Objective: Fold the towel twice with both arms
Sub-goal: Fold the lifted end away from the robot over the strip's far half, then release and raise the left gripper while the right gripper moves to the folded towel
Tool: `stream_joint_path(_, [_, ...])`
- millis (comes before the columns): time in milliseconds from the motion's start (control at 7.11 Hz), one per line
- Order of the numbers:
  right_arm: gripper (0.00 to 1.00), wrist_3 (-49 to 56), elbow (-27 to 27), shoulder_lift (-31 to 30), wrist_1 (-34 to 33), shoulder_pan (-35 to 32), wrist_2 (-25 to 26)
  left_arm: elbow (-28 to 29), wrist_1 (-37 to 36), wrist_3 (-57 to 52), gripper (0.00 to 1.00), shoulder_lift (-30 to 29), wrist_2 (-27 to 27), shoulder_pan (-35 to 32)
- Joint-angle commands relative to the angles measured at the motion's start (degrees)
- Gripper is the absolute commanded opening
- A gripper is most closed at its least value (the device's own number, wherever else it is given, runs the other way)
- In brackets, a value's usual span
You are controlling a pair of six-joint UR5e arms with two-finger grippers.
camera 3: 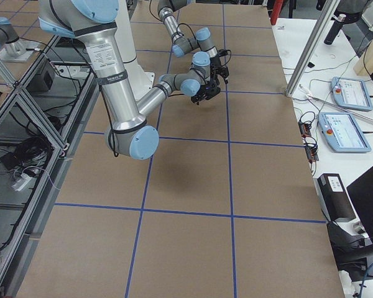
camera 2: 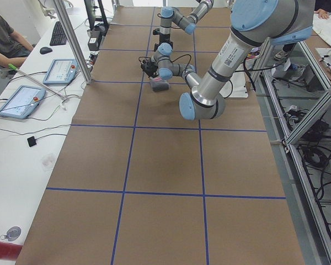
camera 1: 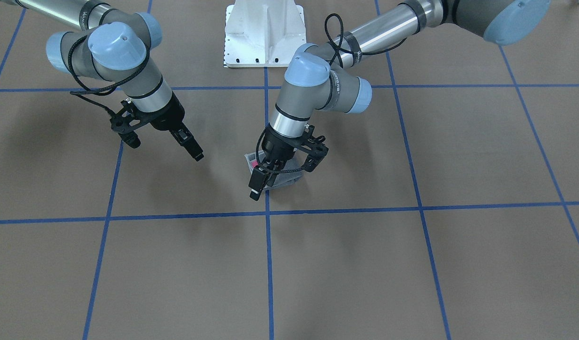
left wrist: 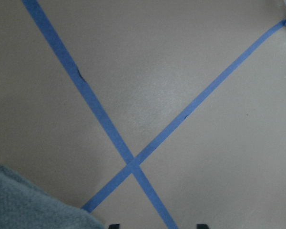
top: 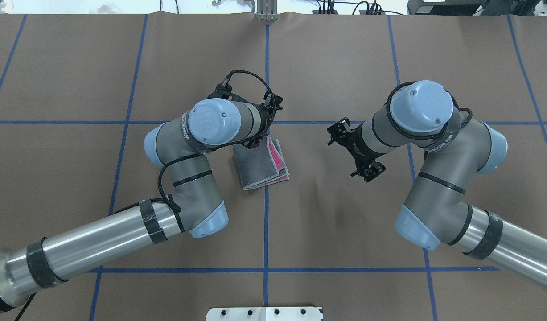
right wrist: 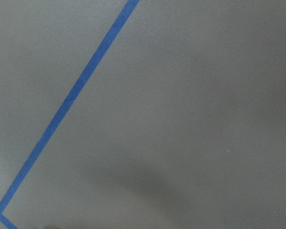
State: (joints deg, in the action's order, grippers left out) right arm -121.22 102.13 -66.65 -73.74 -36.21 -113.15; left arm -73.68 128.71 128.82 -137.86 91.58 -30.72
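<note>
Your towel [top: 261, 163] lies folded small beside the table's centre tape line, under the left gripper [camera 1: 256, 186], whose jaws look partly open near its far edge. It's soft, light terry that will likely slump, so pinch all layers at a stitched corner; the right gripper [camera 1: 191, 147] hangs well apart, its jaws wide open.

Under the black left end effector [camera 1: 257, 185], the towel [top: 260, 163] shows dark grey, pink edges; counter [top: 335, 214] brown, blue-gridded.
</note>
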Motion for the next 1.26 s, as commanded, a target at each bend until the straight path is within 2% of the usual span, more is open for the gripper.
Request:
stream_joint_path(0, [1.00,-0.5,-0.1,0.6,0.1,1.4,0.7,-0.6,0.1,-0.2,1.00,0.1,7.5,-2.7])
stream_joint_path(141, [1.00,-0.7,-0.4,1.6,0.2,3.7,4.1,-3.4,-0.1,-0.2,1.00,1.8,10.2,-4.2])
stream_joint_path(281, [1.00,-1.6,-1.3,4.0,0.3,5.2,6.0,-8.3,-0.2,-0.2,1.00,6.2,12.9,-5.8])
stream_joint_path(422, [1.00,-2.8,-3.4,6.3,0.6,5.4,6.1,-12.6,-0.2,-0.3,1.00,10.4,16.4,-8.2])
stream_joint_path(562, [0.99,-3.6,-6.2,8.9,0.9,5.9,7.7,-13.5,-0.2,-0.2,1.00,11.6,19.4,-10.0])
stream_joint_path(843, [0.84,-4.9,-11.2,12.8,2.8,7.0,11.1,-13.5,-0.2,-0.2,1.00,11.7,19.6,-10.1])
stream_joint_path(1124, [0.79,-4.6,-14.8,13.1,8.8,7.8,12.3,-13.4,-0.3,-0.2,1.00,11.7,19.6,-10.1])
